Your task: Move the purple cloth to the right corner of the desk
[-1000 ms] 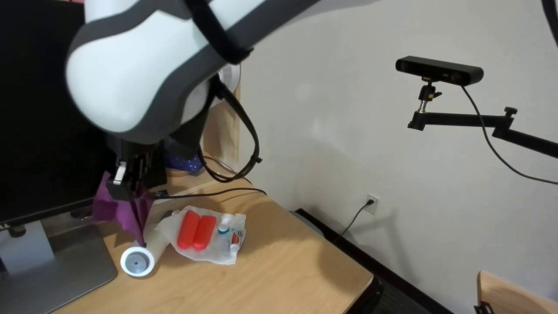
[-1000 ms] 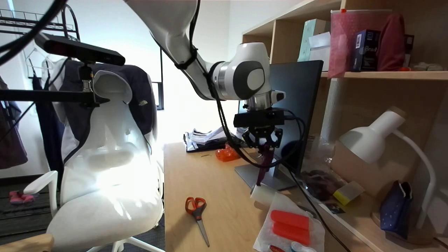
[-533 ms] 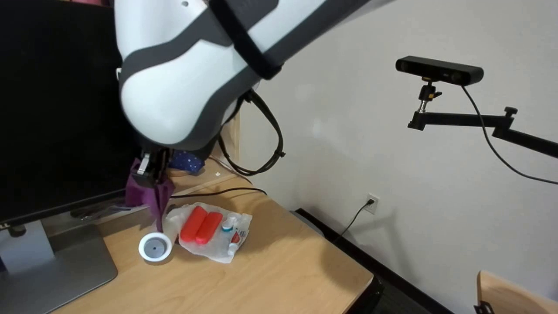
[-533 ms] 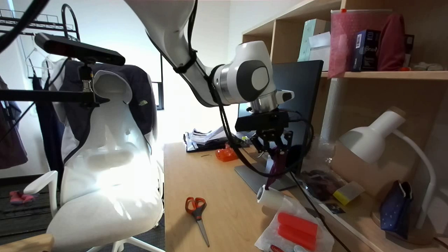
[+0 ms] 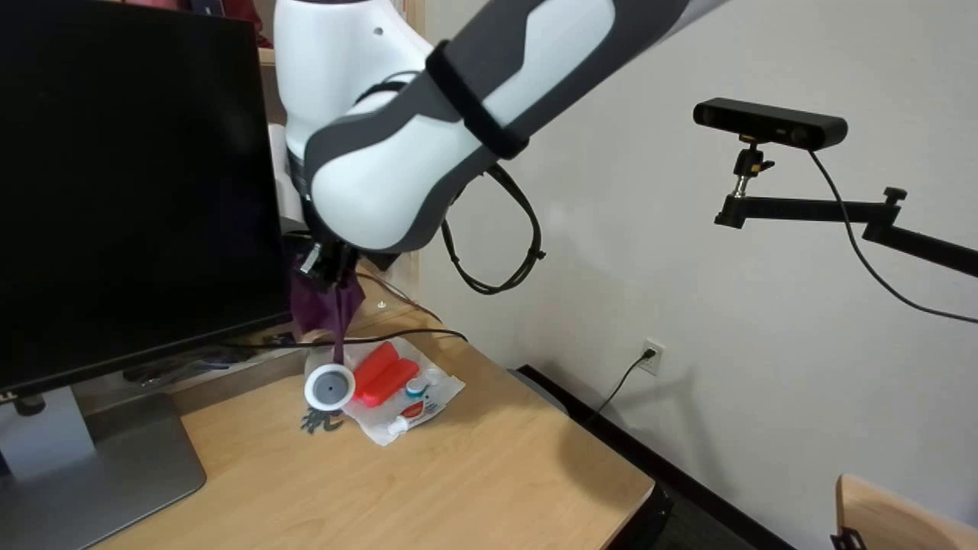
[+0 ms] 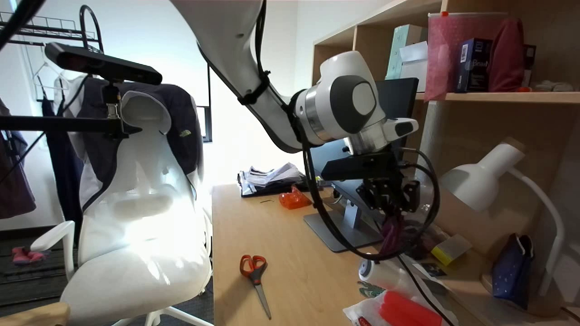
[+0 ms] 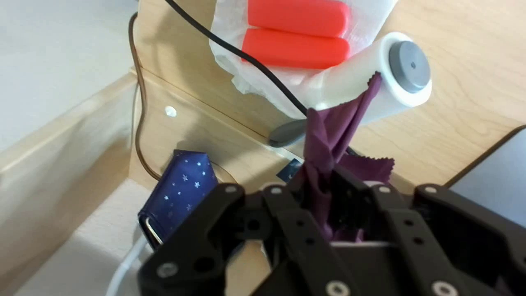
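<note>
The purple cloth [image 5: 327, 305] hangs bunched from my gripper [image 5: 328, 273], above the back of the desk [image 5: 458, 481]. In the wrist view my gripper [image 7: 322, 176] has its fingers closed around the middle of the cloth [image 7: 324, 139], and a zigzag-edged flap sticks out beside one finger. The cloth [image 6: 390, 233] also hangs below the gripper [image 6: 392, 206] in an exterior view, partly behind the arm's cable. Its lower tip reaches the white roll [image 5: 331, 387] and seems to meet it. The part of the cloth between the fingers is mostly hidden.
Red cases [image 5: 384, 374] lie on a white sheet against the roll. A black cable [image 7: 263, 68] crosses there. The monitor [image 5: 137, 191] stands beside the arm. A starry blue pouch [image 7: 181, 193] and a lamp [image 6: 480, 181] stand on the shelf. Scissors [image 6: 256, 276] lie on the desk.
My gripper has carried the cloth away from the monitor towards the wall-side desk end. The roll and the sheet with the red cases have shifted the same way, uncovering a small grey-green thing.
</note>
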